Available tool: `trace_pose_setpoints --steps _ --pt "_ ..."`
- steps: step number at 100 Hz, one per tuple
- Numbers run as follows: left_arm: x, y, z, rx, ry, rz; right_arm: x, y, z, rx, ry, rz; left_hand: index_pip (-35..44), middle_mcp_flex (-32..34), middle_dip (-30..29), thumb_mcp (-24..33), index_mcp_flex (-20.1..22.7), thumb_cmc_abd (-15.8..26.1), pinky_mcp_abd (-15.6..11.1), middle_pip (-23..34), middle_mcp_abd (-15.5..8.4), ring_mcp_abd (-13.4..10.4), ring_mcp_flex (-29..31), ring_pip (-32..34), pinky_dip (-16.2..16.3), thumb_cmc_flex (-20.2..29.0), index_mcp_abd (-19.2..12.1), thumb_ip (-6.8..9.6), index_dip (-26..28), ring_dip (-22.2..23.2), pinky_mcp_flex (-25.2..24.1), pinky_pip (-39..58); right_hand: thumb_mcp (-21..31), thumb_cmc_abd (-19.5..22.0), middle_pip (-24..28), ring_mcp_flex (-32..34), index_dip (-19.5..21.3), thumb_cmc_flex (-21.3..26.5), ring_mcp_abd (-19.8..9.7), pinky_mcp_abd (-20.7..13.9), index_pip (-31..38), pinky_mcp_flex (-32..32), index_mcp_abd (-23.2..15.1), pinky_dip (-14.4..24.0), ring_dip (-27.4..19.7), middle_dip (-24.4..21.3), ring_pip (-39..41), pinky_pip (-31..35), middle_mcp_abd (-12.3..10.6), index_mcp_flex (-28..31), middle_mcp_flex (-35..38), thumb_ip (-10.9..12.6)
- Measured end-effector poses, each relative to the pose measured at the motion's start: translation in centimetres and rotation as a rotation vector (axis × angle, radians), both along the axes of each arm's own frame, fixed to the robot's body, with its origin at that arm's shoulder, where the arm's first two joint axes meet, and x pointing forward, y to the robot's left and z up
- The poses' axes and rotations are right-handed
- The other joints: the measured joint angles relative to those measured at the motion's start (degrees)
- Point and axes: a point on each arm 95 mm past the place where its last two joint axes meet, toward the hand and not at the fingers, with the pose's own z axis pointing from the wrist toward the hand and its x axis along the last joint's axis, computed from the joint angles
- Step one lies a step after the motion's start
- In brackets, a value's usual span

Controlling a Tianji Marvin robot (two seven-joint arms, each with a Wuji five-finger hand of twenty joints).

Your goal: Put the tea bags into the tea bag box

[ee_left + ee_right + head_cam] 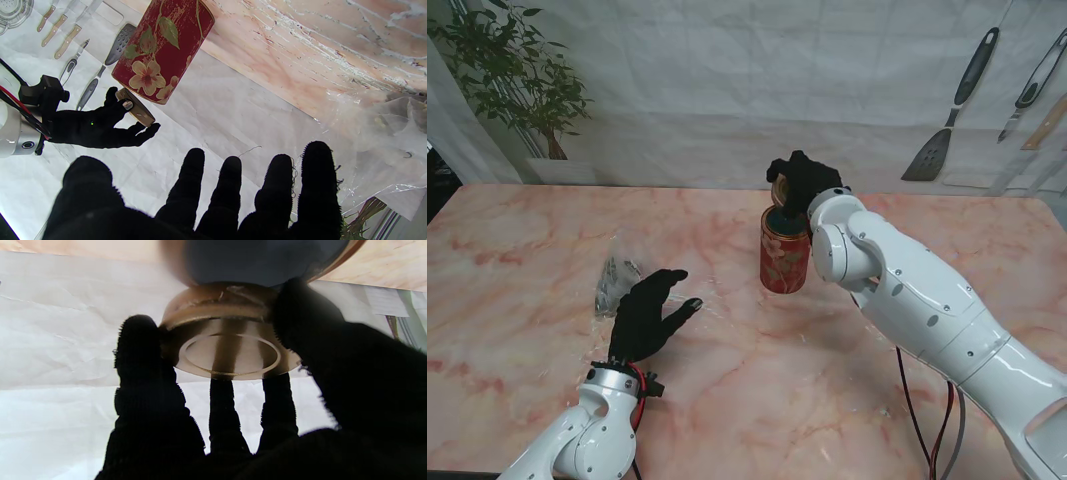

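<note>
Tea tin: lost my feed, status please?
Right hand holds lid just off the tea tin. Left hand open beside bagged tea. Nothing blocking.

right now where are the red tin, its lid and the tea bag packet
red tin (783,262), stand view, flowered side wall
lid (230,355), right wrist view, flat face, held by the right hand (300,400)
tea bag packet (615,282), stand view, crinkled clear wrap

Right hand (801,182) and lid (782,190) cover the tin (784,255) mouth.
</note>
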Motion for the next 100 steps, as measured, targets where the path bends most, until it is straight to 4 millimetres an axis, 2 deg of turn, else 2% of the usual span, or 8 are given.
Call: trace_pose_setpoints --steps 34,100 --pt "-0.1 0.1 0.0 0.0 0.003 0.0 -1.1 1.3 -0.3 -0.015 0.012 0.074 0.0 0.0 0.0 0.0 0.0 0.0 0.0 0.0 0.0 0.0 0.0 0.0 0.0 0.0 0.0 0.0 0.0 0.0 0.0 0.0 0.0 0.0 0.0 0.01 0.0 0.0 0.0 0.0 -0.01 0.0 0.0 0.0 0.0 0.0 0.0 0.0 0.0 0.0 0.01 0.0" --pt "0.0 0.0 0.0 0.0 0.001 -0.004 -1.5 0.2 -0.3 -0.061 0.049 0.078 0.0 0.01 0.0 0.0 0.01 0.0 0.0 0.0 0.0 0.0 0.0 0.0 0.0 0.0 0.0 0.0 0.0 0.0 0.01 0.0 0.0 0.0 -0.01 0.01 0.0 0.07 0.0 0.0 -0.03 0.0 0.0 0.0 0.0 0.0 0.0 0.0 0.0 0.0 0.02 0.0"
